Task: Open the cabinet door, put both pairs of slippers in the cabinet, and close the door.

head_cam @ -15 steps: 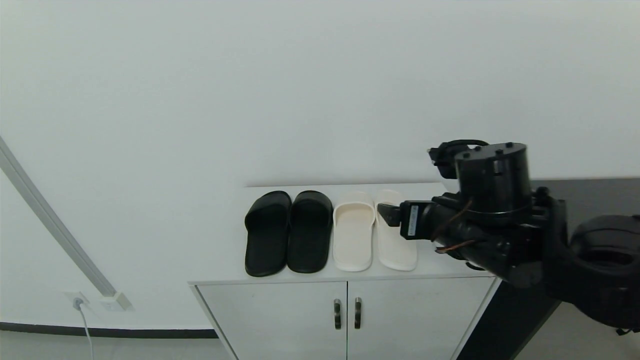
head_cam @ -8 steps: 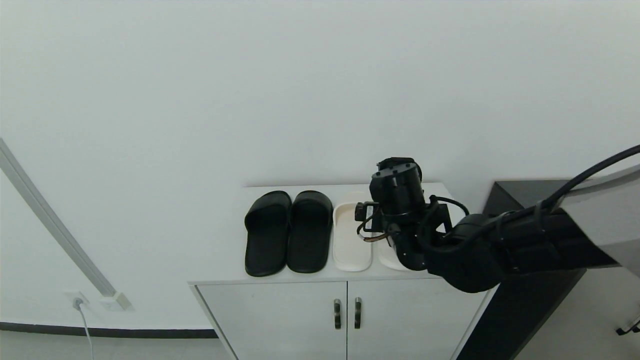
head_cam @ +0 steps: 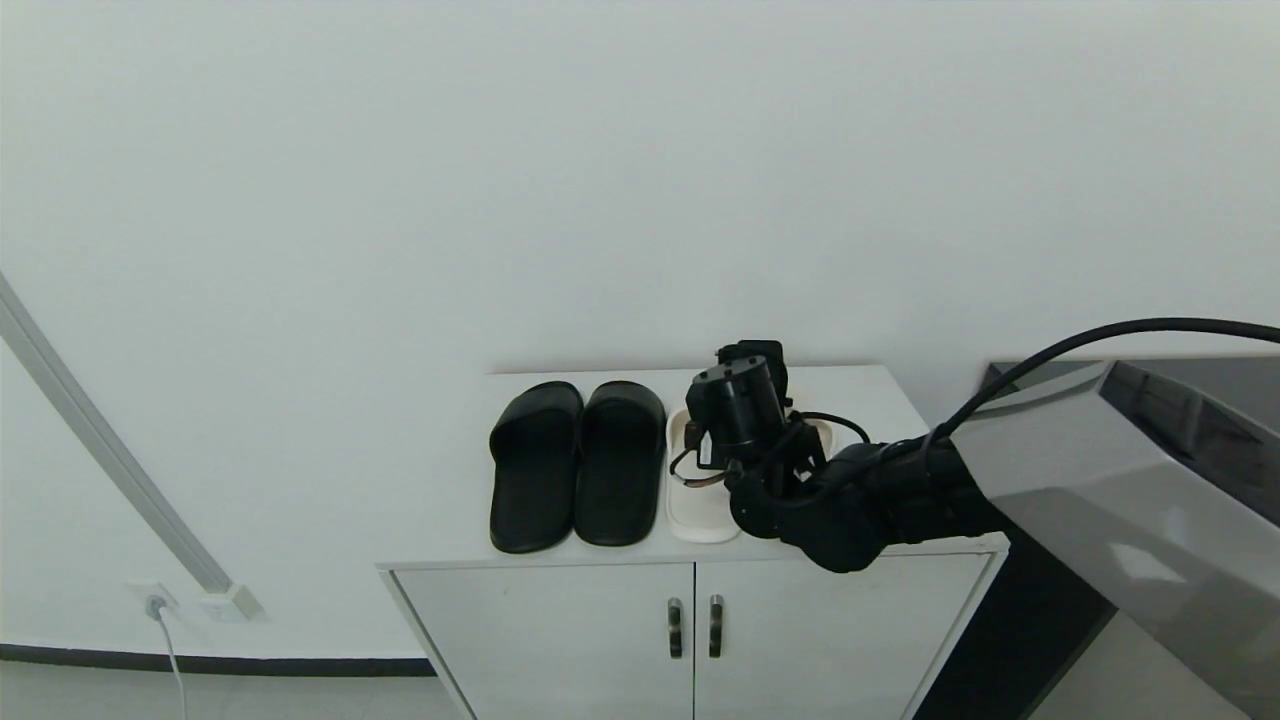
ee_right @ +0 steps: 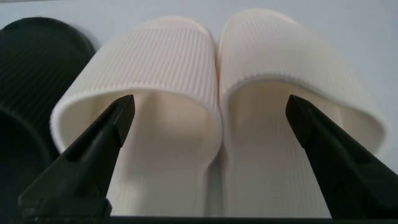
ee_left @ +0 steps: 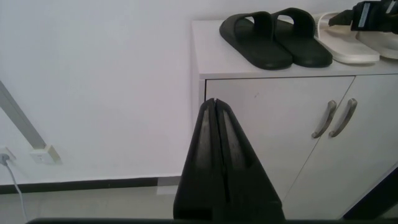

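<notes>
The right gripper point(ee_right: 209, 106) has its fingers point(ee_right: 93, 162) spread wide with nothing between them. They sit low over the cream slippers point(ee_right: 155, 74) on the heel side. One finger stands in front of the outer edge of each strap opening, and whether either touches the slippers cannot be told. In the head view the right arm crosses the cabinet top point(head_cam: 870, 400) from the right and covers most of the farther cream slipper. The one beside the black pair point(head_cam: 700, 510) shows along its heel end.

The left gripper point(ee_left: 214, 102) has its fingers point(ee_left: 205, 155) pressed flat together, holding nothing. It is well apart from the cabinet point(head_cam: 560, 640) and aimed toward its left front corner.

All four slippers lie side by side on the cabinet top. Their long axes run from the front edge back to the wall, with toes and straps toward the wall and heels at the front edge. The black slippers point(head_cam: 575, 465) are to the left, touching each other. The cream pair is just to their right, its two straps pressed together.

Both cabinet doors point(head_cam: 830, 640) are shut, so the inside is hidden. Their two upright handles point(head_cam: 675, 627) stand close together at the middle seam.

On the wall to the left, low down, a plug and cable sit in a socket point(head_cam: 155, 605) at the foot of a slanting conduit strip point(head_cam: 100, 440).
</notes>
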